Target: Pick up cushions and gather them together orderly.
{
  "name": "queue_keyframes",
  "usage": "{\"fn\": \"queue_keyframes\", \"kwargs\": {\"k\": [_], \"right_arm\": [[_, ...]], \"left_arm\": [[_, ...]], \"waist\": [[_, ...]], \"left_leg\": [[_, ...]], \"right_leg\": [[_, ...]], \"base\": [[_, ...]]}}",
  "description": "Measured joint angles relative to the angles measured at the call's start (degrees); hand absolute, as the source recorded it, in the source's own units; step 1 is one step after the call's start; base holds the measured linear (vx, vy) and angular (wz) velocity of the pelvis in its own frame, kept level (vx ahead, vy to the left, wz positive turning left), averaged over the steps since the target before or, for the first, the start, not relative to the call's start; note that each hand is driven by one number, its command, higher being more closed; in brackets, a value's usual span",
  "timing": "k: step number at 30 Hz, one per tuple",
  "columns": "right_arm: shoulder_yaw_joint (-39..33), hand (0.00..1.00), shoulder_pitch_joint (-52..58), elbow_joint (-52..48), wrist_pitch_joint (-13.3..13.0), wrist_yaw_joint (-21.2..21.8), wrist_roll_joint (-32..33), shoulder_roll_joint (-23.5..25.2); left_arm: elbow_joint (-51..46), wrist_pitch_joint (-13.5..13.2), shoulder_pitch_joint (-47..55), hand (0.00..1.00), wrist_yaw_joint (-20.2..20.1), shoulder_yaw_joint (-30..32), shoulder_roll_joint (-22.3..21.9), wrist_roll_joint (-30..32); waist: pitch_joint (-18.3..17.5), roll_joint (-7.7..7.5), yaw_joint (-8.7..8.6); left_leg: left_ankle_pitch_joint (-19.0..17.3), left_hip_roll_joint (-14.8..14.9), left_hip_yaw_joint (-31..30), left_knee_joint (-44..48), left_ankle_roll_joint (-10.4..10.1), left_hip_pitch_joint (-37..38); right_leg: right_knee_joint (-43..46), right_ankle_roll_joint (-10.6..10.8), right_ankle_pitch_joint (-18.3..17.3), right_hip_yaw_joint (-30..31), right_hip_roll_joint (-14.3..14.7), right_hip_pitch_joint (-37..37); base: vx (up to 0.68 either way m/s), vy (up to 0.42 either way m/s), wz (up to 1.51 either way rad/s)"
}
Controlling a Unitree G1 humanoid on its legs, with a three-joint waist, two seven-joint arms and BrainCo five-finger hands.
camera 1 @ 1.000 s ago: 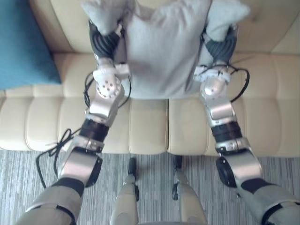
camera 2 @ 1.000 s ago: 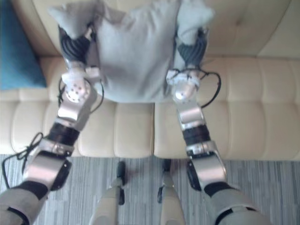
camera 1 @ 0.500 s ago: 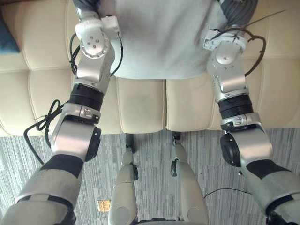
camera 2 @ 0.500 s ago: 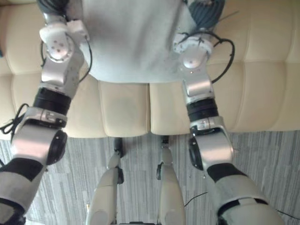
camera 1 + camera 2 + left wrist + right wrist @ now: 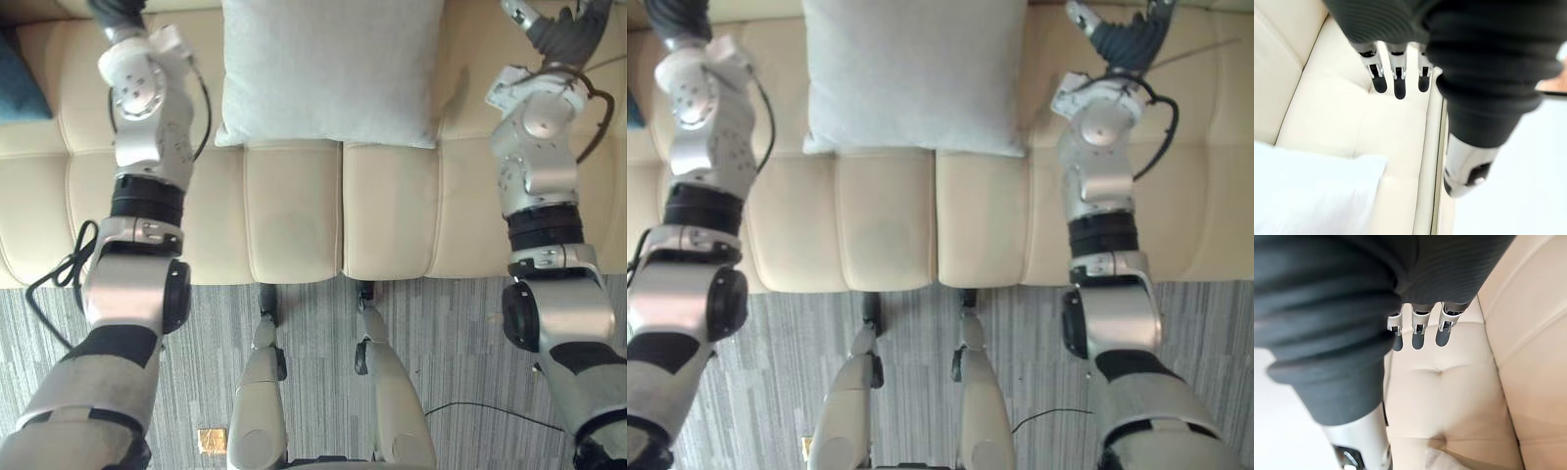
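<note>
At the far left edge of the head view, a teal fabric cushion (image 5: 18, 83) lies on the cream tufted leather sofa (image 5: 294, 215). The left hand (image 5: 1449, 58) hovers at upper left, its fingers (image 5: 1399, 81) straight, apart from the thumb and holding nothing. The pale grey square fabric cushion (image 5: 328, 69) sits on the seat at top centre, between both hands and clear of each. The right hand (image 5: 1122, 37), at upper right, is likewise spread and empty.

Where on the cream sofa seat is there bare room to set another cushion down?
Bare: the front seat strip of the cream leather sofa, before the light grey square cushion, and the seat either side of it, below the open left hand and right hand. Crowded: the seat's middle rear, under that cushion; a teal cushion bounds the far left.
</note>
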Motion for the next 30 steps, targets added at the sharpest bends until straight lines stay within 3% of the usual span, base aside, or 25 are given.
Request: {"fn": "queue_keyframes", "kwargs": {"k": [3, 6, 11, 14, 19, 25, 30], "right_arm": [[-0.60, 0.00, 8.93, -5.34, -0.72, 2.28, 0.55, -1.32], [-2.30, 0.00, 24.07, -11.39, -1.11, 6.62, 0.54, 1.22], [-4.21, 0.00, 48.94, -13.73, -1.17, 13.44, -1.30, 15.69], [-4.26, 0.00, 57.52, -11.31, -1.07, 15.68, -5.18, 21.84], [-4.27, 0.00, 64.29, -0.68, -0.31, 17.68, -9.90, 26.57], [-4.55, 0.00, 64.45, 15.10, 0.88, 19.32, -12.43, 28.20], [-7.27, 0.00, 64.70, 21.62, 1.80, 20.11, -13.95, 28.39]], "left_arm": [[-4.67, -0.06, 10.00, 0.00, -1.46, 1.88, 0.53, -0.61], [-13.31, -0.14, 25.52, 0.00, -3.17, 2.22, -1.91, 0.77], [-18.85, 0.95, 51.97, 0.00, -7.29, -1.29, -16.84, 6.73], [-16.62, 2.24, 62.16, 0.00, -10.16, -3.93, -21.83, 10.20], [-4.44, 4.27, 68.78, 0.00, -13.15, -3.07, -25.43, 17.03], [9.71, 6.19, 69.11, 0.00, -13.62, 1.12, -26.82, 23.96], [13.82, 6.74, 69.43, 0.00, -13.64, 4.49, -27.73, 26.81]], "waist": [[0.00, -0.01, 0.22], [-0.24, -0.08, 0.66], [-4.48, -0.10, 1.48], [-8.76, -0.14, 1.53], [-16.15, 0.17, 1.67], [-19.68, 0.36, 1.67], [-21.32, 0.80, 1.66]], "left_leg": [[0.03, -0.04, -0.13, 0.05, -0.02, 0.87], [-0.24, -0.06, -0.32, 0.03, 0.02, 3.81], [-1.90, -0.08, -1.09, 0.03, 0.39, 8.30], [-3.17, -0.07, -0.97, 0.08, 0.29, 11.64], [-5.17, -0.09, -0.59, 0.15, 0.51, 17.11], [-5.88, -0.22, -1.40, -0.75, 0.40, 21.73], [-5.88, -0.26, -1.84, -2.26, 0.38, 24.38]], "right_leg": [[0.00, -0.12, -0.27, -0.25, 0.02, 1.20], [-0.01, -0.71, -1.53, -0.83, -0.02, 4.45], [-0.03, -0.97, -4.42, -1.51, -0.04, 9.54], [-0.03, -0.20, -5.94, -1.71, -0.04, 12.79], [-0.05, -0.07, -8.24, -2.05, -0.24, 18.39], [-0.06, 0.35, -9.62, -3.54, -0.57, 23.14], [-0.07, 0.63, -10.65, -4.46, -0.67, 25.77]], "base": [[-0.05, -0.013, 0.06], [-0.03, -0.010, 0.10], [-0.01, 0.003, 0.08], [0.04, 0.013, -0.01], [0.06, 0.012, -0.01], [0.04, 0.013, 0.09], [0.06, 0.004, 0.08]]}}
